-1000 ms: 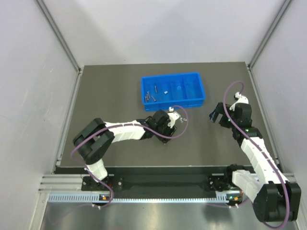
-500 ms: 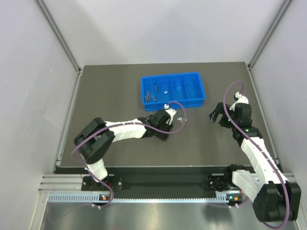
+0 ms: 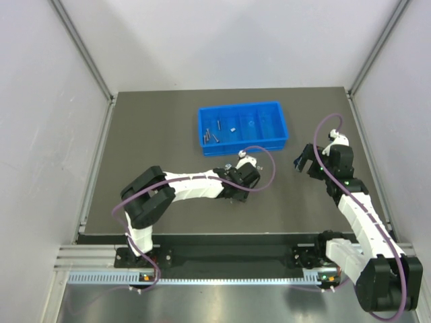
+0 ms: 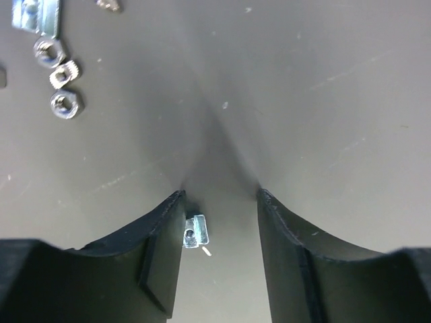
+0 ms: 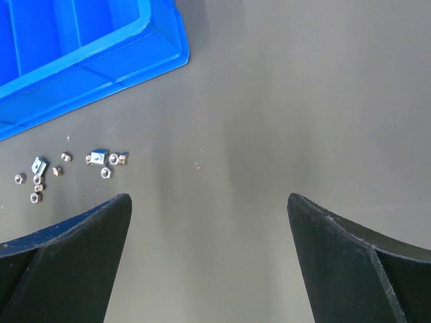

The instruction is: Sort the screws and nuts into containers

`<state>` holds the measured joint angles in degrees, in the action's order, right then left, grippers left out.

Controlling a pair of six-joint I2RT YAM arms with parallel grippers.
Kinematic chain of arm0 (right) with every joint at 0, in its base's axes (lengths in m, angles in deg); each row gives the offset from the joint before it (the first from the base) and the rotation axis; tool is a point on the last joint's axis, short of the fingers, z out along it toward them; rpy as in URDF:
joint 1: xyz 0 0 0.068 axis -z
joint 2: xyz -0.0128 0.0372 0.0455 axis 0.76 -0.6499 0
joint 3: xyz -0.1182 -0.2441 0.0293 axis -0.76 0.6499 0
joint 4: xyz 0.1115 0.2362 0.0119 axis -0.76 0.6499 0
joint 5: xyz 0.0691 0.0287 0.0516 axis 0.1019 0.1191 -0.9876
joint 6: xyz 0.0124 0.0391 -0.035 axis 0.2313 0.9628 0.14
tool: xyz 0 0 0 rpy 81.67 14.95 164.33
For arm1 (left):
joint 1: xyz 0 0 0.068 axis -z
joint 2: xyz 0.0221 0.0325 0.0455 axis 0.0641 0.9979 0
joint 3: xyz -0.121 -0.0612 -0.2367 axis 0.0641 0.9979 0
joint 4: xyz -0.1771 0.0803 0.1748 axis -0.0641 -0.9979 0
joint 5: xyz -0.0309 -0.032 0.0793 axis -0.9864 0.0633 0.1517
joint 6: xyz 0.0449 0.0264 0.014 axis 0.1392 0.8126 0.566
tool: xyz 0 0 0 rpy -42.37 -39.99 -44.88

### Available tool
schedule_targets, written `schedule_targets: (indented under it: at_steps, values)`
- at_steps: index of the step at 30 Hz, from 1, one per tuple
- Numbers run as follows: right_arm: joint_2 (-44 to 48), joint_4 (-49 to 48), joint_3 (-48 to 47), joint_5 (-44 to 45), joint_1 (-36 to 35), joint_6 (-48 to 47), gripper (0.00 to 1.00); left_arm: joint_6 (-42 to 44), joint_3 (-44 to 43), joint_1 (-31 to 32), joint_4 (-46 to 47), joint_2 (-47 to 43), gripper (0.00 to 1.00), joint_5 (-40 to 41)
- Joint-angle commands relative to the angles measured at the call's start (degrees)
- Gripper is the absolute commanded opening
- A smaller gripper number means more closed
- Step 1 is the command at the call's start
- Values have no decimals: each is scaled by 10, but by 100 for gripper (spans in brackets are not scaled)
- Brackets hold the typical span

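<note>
The left gripper [image 4: 221, 194] stands parted, gripping nothing; one oblong nut [image 4: 195, 230] lies lengthwise along its finger; three hex nuts [image 4: 62, 75] sit in a row nearby; the right gripper [image 5: 209, 198] gapes wide.

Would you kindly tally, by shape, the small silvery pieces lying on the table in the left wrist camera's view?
Hex nuts: 3
Rectangular nuts: 2
Cut-off pieces at the top and left edges, kind unclear: 2
Total: 7
</note>
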<state>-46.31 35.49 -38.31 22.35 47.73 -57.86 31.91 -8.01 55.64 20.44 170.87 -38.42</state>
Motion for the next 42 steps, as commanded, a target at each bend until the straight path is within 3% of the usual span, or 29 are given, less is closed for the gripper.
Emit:
schedule_targets:
  at_steps: [1, 9, 17, 21, 27, 33, 42]
  values:
    - [3, -25, -1, -3, -4, 3, 100, -37, 28, 3, -118, 30, 53, 17]
    - [6, -23, 1, -2, -4, 3, 100, -106, 26, 3, -140, 5, 60, 92]
    - [4, -24, 1, -4, -3, 3, 100, -186, 57, 3, -140, -9, 59, 74]
    - [5, -24, 1, -4, -4, 3, 100, -211, 69, 3, -131, -8, 52, 57]
    - [5, -26, 1, -6, -4, 4, 100, -229, 84, 4, -112, -6, 31, 56]
    - [10, -22, 1, 0, -4, 2, 100, -222, 79, 5, -118, -2, 16, 63]
    - [0, -29, -1, -6, -5, 5, 100, -156, 37, -2, -83, -83, 16, 136]
